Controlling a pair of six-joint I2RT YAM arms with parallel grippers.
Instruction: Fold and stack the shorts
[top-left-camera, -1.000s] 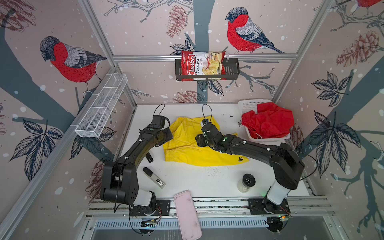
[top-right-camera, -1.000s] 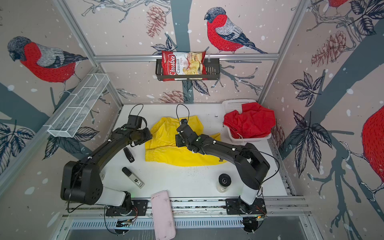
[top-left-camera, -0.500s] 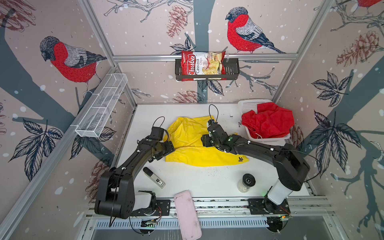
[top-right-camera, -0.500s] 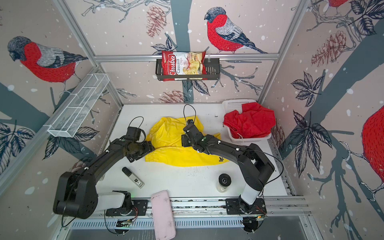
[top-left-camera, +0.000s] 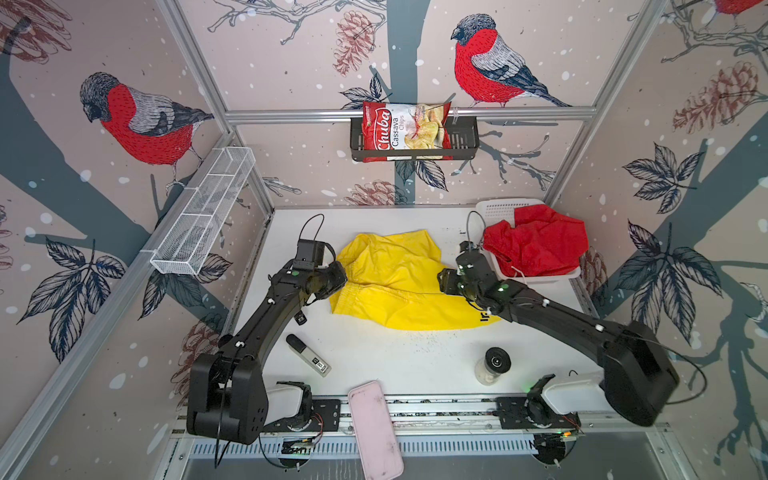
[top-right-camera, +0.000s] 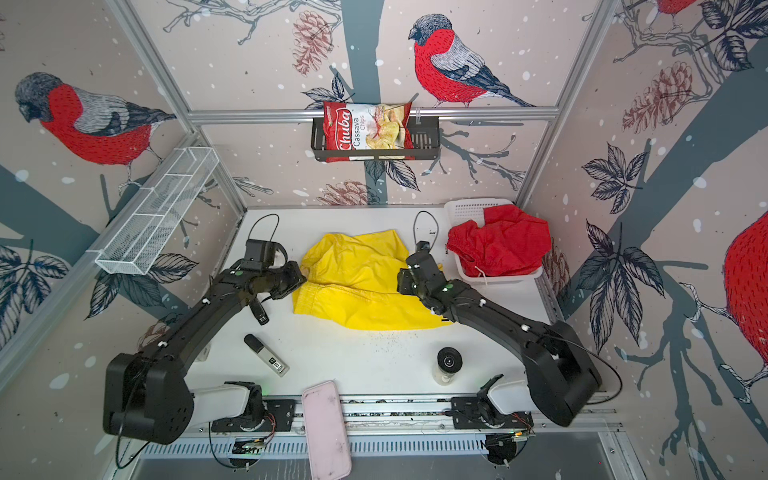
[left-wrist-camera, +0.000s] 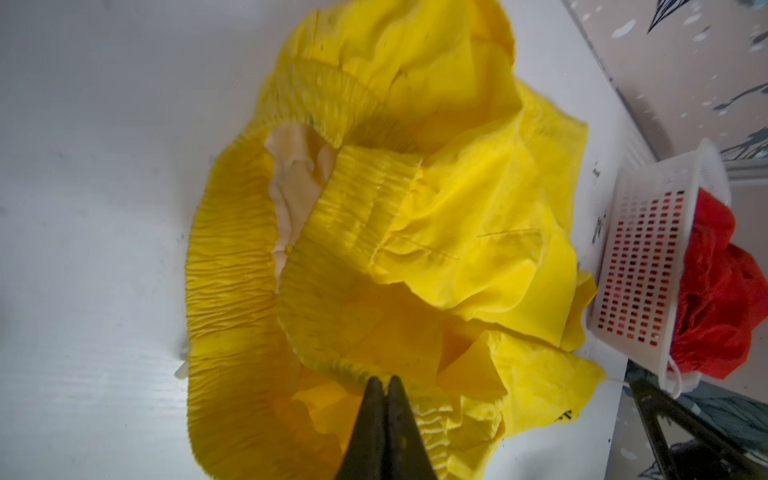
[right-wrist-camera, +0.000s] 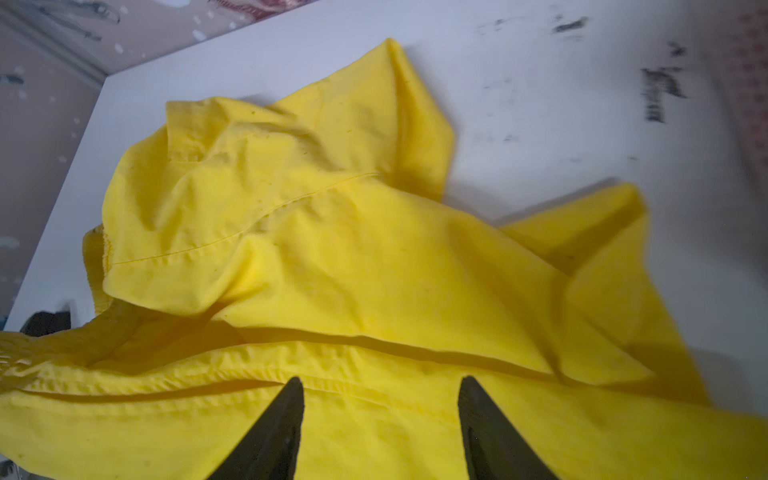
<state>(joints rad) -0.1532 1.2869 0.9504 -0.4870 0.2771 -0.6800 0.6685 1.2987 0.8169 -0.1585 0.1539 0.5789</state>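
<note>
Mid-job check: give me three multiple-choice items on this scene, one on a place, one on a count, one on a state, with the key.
1. Where are the red shorts?
A. in a drawer
B. in the white basket
C. on the floor

2. How many pairs of shorts lie on the table itself?
A. none
B. one
C. two

3. The right gripper has its jaws:
A. apart
B. closed on the red shorts
C. closed on a towel

Key:
1. B: they are heaped in the basket.
2. B: only the yellow shorts lie there.
3. A: its wrist view shows a gap between the fingers.
</note>
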